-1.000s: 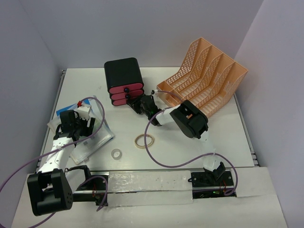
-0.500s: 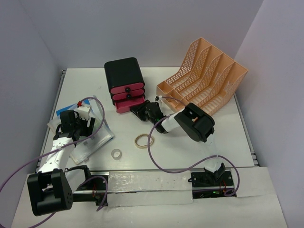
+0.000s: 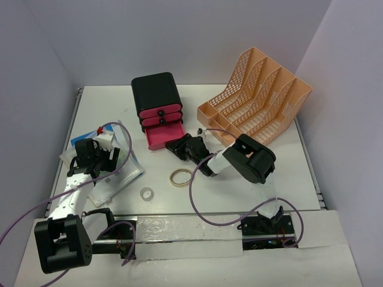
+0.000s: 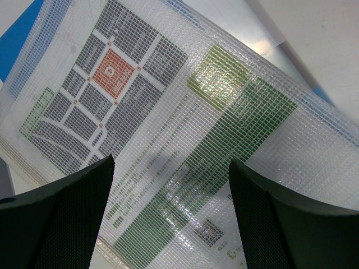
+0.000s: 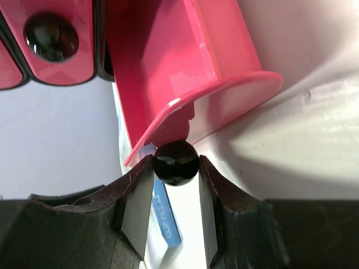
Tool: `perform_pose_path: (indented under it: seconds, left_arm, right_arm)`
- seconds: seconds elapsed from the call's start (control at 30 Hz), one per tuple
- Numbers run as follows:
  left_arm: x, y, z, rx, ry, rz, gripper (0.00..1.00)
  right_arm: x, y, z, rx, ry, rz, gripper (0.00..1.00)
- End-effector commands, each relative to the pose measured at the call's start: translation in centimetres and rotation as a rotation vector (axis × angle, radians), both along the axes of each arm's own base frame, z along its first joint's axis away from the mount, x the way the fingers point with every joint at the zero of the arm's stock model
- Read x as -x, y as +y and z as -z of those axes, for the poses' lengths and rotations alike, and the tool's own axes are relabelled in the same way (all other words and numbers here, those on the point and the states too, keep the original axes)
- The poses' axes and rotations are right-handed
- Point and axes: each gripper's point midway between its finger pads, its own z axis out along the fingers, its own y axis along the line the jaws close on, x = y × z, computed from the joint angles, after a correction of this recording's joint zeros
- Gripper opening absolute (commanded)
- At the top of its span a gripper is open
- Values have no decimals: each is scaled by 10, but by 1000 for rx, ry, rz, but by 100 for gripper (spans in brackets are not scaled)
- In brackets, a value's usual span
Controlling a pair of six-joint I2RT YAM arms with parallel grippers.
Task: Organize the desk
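Between the pads of the right gripper [image 5: 175, 167] sits the black knob [image 5: 176, 162] of the btm pink drawer [image 5: 179, 61]; the jaws are narrow, pinching the knob from both sides. That drawer sticks out of the black drawer box [image 3: 155, 92] straight ahead of the gripper, while the two drawers above it sit flush w/ the box front. Off to this gripper's right, near but apart, stands the peach mesh file rack [image 3: 257, 101]. Beside the gripper & close by its wrist, a tan ring [image 3: 181, 177] lies flat on the white tabletop [image 3: 287, 173]. A smaller white ring [image 3: 146, 194] lies a bit further left. A purple cable [image 3: 206, 206] loops over the tabletop beside the arm.

The left gripper [image 4: 171, 218] is spread wide w/ nothing btwn its fingers. Directly under it lies a clear mesh pouch [image 4: 185, 112] w/ a printed sheet inside, resting on the tabletop. The fingers don't touch the pouch.
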Motion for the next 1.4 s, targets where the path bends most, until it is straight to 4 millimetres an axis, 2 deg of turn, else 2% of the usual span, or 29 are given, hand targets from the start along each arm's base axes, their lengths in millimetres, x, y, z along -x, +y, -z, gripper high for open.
perform_pose_path:
  seconds: [0.0, 0.27, 0.33, 0.4, 0.53, 0.57, 0.6, 0.63, 0.67, 0.73, 0.77, 0.8, 0.83, 0.87, 0.9, 1.0, 1.07, 1.37]
  left_arm:
    - [-4, -1, -7, 3, -34, 15, 89]
    - [-3, -2, -9, 2, -40, 17, 89]
    - [-2, -3, -9, 5, -41, 20, 89]
    - [-2, -3, -9, 5, -42, 20, 89]
    - [-2, -4, -10, 9, -44, 24, 89]
    - [-2, -3, -10, 8, -45, 24, 89]
    - [-2, -4, -10, 7, -46, 26, 89]
    - [-3, -4, -11, 8, -47, 27, 89]
    - [-2, -4, -11, 9, -46, 26, 89]
    - [-2, -4, -11, 10, -49, 27, 89]
    - [-2, -4, -12, 9, -50, 26, 89]
    - [-2, -4, -11, 9, -51, 25, 89]
    - [-2, -4, -11, 7, -50, 24, 89]
    - [-2, -3, -12, 6, -53, 22, 89]
    - [-2, -3, -12, 5, -53, 23, 89]
    - [-2, -3, -10, 5, -50, 21, 89]
    - [-3, -3, -10, 5, -50, 20, 89]
    - [-3, -3, -9, 6, -45, 21, 89]
  right_arm:
    - [3, -1, -24, -18, -48, 9, 35]
    - [10, -3, -24, 3, -44, -13, 53]
    - [19, -5, -23, 40, -37, -43, 61]
    - [25, -7, -30, 68, -48, -58, 64]
    - [44, -14, -43, 262, -120, -130, 65]
    - [43, -13, -54, 299, -154, -126, 65]
    - [50, -13, -58, 423, -192, -155, 65]
    - [58, -18, -52, 515, -203, -182, 65]
    - [61, -13, -63, 568, -244, -207, 65]
    - [89, -6, -55, 791, -299, -379, 64]
    - [91, 1, -58, 834, -324, -425, 64]
    - [105, -11, -40, 945, -260, -491, 64]
    - [110, -6, -38, 1018, -255, -494, 64]
    - [120, -19, -29, 1117, -209, -525, 64]
    - [125, -22, -26, 1167, -201, -533, 64]
    - [148, -14, -21, 1233, -198, -604, 63]
    - [156, -18, -12, 1257, -149, -629, 62]
    - [166, -30, 8, 1338, -53, -654, 61]
